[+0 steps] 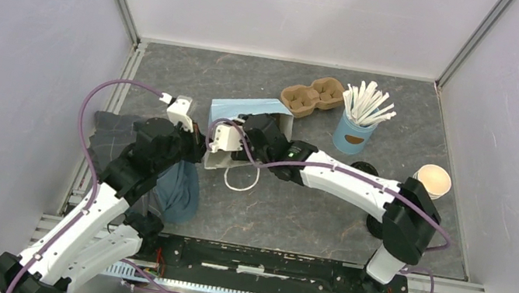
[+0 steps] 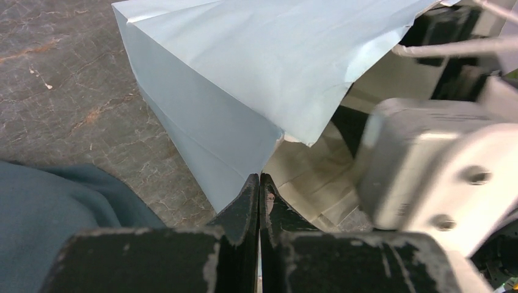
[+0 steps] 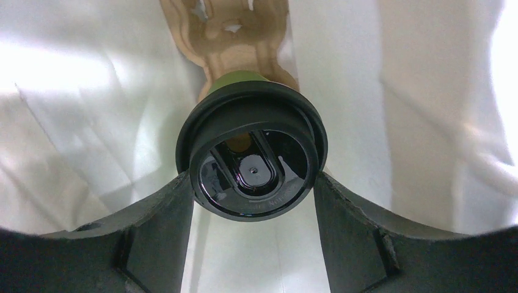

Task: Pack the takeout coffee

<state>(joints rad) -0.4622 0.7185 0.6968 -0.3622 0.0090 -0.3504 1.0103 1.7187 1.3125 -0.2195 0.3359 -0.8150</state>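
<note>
1 hand (image 3: 250,183) (right) grips coffee (image 3: 250,143) inside bag (image 3: 427,91).

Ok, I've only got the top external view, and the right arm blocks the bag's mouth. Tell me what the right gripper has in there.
Observer: The right gripper holds the takeout coffee, clamped at its black lid, inside the blue bag.
Operator: Now report what's beyond the cup.
Observer: A brown pulp cup carrier lies deeper in the bag. I cannot tell whether the cup sits in it.
Operator: Check the left side too.
Observer: The left gripper is shut on the bag's edge at the mouth.
</note>
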